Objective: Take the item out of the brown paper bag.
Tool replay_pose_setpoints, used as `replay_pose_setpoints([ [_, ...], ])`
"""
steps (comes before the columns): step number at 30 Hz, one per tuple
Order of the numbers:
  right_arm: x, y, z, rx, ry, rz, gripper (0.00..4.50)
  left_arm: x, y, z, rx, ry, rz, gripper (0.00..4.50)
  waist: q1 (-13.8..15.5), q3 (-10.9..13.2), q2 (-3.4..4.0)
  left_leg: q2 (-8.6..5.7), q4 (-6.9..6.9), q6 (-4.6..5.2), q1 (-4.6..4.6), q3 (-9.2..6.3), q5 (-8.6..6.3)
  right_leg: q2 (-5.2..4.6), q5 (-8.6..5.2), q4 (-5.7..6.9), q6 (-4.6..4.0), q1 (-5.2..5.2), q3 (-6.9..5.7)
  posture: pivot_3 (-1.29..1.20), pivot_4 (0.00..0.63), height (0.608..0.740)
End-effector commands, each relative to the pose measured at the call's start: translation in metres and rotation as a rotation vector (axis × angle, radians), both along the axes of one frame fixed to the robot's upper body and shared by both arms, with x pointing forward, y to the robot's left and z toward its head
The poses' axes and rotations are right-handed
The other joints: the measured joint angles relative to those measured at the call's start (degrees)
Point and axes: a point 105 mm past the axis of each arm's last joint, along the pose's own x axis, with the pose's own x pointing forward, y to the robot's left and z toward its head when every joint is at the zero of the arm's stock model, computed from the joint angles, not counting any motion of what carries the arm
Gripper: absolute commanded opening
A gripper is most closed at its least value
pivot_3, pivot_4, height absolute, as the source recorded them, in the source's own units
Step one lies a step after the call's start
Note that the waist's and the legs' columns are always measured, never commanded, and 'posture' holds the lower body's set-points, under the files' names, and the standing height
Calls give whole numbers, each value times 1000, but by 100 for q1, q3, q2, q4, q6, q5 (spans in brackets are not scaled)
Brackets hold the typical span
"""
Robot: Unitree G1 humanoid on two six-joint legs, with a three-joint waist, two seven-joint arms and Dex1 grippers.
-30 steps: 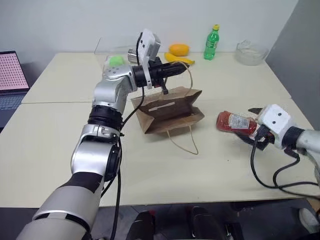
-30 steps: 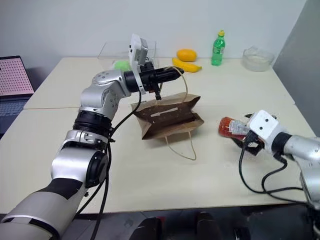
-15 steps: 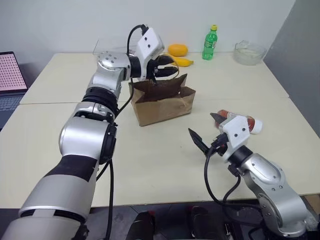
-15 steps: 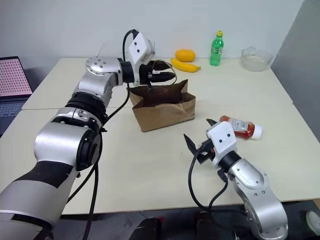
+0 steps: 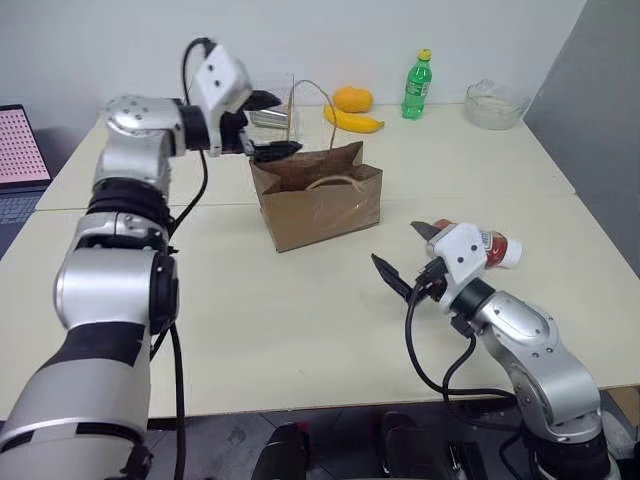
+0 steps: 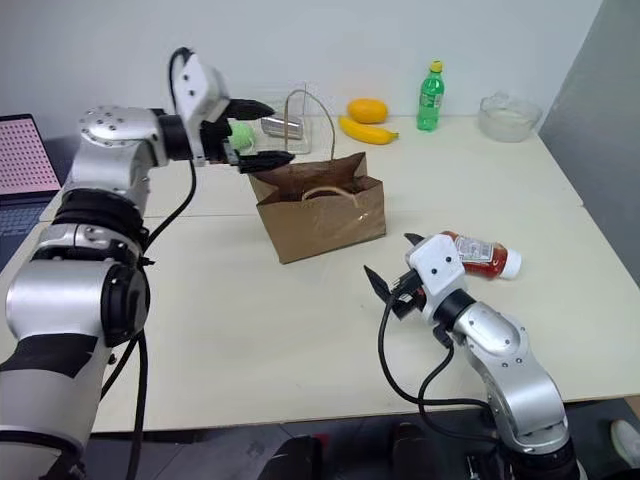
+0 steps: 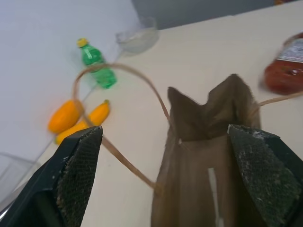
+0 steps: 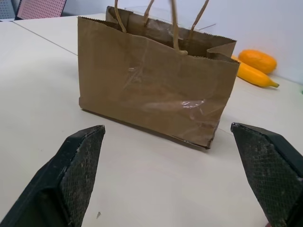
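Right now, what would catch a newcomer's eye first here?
The brown paper bag standing upright mid-table, one handle arching high. The left gripper, jaws open, sits at the bag's rim; the right gripper, jaws open too, faces the bag's side. The red bottle lies on the table behind the right gripper.

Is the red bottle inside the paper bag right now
No, the red bottle lies on its side on the table, beside the upright brown paper bag.

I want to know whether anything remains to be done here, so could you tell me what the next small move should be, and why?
Probably just draw both arms back. The item already lies on the table, outside the upright brown paper bag. The right claw is open and empty beside the item, and the left claw is open at the bag's rim, holding nothing. The task looks finished.
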Motion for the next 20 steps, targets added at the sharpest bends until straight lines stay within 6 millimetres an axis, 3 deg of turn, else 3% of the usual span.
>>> replay_pose_setpoints([
  [1,-1,0,19,23,-111,21,4500,-10,24,24,-235,-87,95,4466,-4,0,0,-1,1,0,0,0,0,-1,0,1,0,0,1,0,150,740],
  [4,-4,-2,23,66,-169,38,4500,-34,27,10,-378,-130,142,4466,-47,-3,4,6,-1,0,1,-2,0,-4,0,4,-1,-2,5,0,150,740],
  [9,-9,-14,12,103,-197,-4,4500,-79,27,-52,-489,-113,403,4466,-6,-6,2,16,-2,-1,-1,-5,0,-9,3,-6,-5,-2,10,0,150,740],
  [12,-9,-25,5,143,-200,-58,4500,-101,28,-87,-453,-146,540,4466,59,-8,1,7,2,-1,7,6,-1,-7,10,-3,-11,3,14,0,150,740],
  [16,-10,-33,-3,197,-191,-97,4500,-121,27,-129,-446,-122,656,4466,113,-13,8,11,0,-1,38,9,0,-1,14,-4,-16,36,13,0,150,740],
  [20,-10,-32,-11,197,-176,-91,4500,-126,19,-144,-494,-117,664,4466,153,-12,7,10,-10,3,105,11,-4,0,11,-29,-14,108,10,0,150,740],
])
